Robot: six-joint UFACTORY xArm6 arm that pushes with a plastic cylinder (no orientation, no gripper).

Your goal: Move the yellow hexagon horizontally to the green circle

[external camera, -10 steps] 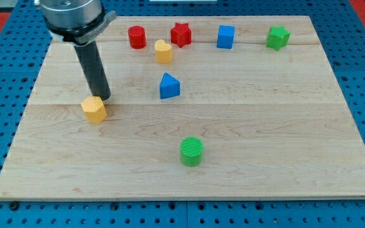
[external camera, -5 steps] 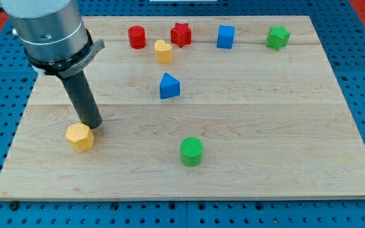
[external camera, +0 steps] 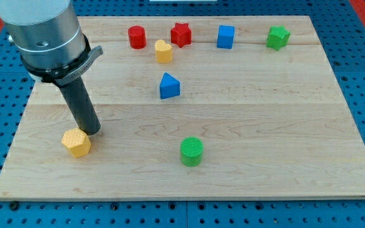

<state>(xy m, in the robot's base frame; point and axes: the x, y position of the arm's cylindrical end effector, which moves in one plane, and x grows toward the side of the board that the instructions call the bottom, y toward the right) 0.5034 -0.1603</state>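
Observation:
The yellow hexagon [external camera: 76, 142] lies near the board's left edge, toward the view's bottom. My tip [external camera: 91, 131] touches its upper right side. The green circle [external camera: 192, 151] stands to the right of the hexagon, at nearly the same height in the view, well apart from it. The dark rod rises from the tip up and left to the grey arm body [external camera: 40, 35].
A blue triangle [external camera: 169, 86] sits mid-board. Along the top stand a red cylinder [external camera: 137, 37], a yellow heart-like block [external camera: 163, 51], a red star [external camera: 181, 34], a blue cube [external camera: 225, 37] and a green block [external camera: 277, 37]. The wooden board [external camera: 284, 126] lies on a blue pegboard.
My tip has moved down and left, pushing the yellow hexagon down and left toward the board's lower left. The other blocks have not moved.

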